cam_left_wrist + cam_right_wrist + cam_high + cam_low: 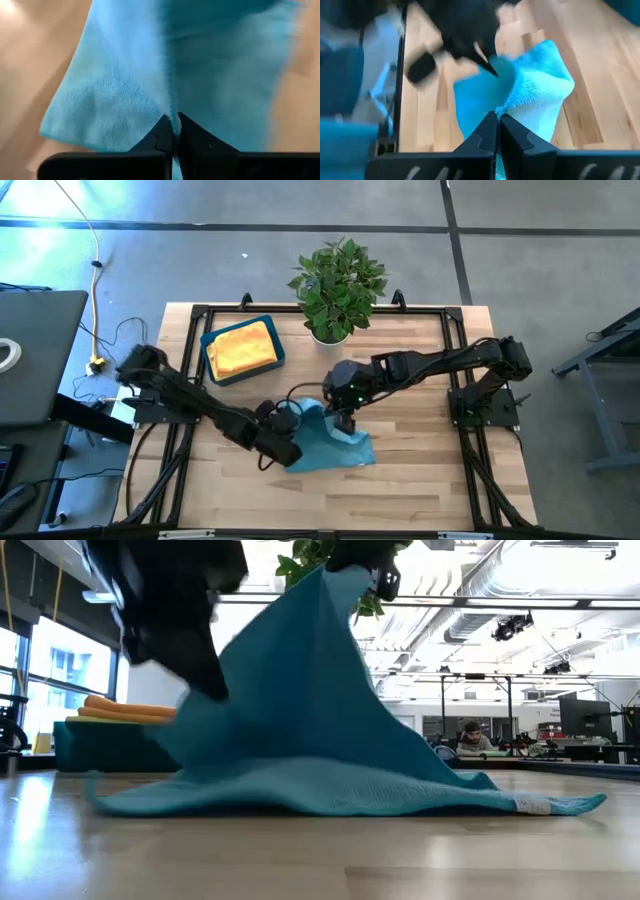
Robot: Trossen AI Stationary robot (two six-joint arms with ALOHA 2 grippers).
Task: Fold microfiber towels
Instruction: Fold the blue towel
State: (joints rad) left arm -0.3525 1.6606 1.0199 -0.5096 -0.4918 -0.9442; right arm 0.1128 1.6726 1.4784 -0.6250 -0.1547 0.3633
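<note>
A teal-blue microfiber towel lies in the middle of the wooden table, pulled up into a tent shape. Its lower edge rests on the tabletop. My left gripper comes in from the table's left and is shut on the towel's left part. My right gripper reaches in from the right and is shut on the towel's raised peak. More towels, yellow and orange, lie in a blue tray at the far left. My left gripper pinches a raised ridge of the teal towel between its two shut fingers, slanting down from the table's left. The cloth spreads away from the fingertips, and whether they hold an edge or a fold I cannot tell. My right gripper pinches the towel's highest point between its shut fingers, slanting down from the right. The cloth hangs from it in sloping sides, and its bottom edge lies on the table.
A potted plant stands at the table's far edge, just behind the right arm. The blue tray sits far left. Bare wood lies near the front edge. Beyond the table in the low view, a person sits at a desk.
</note>
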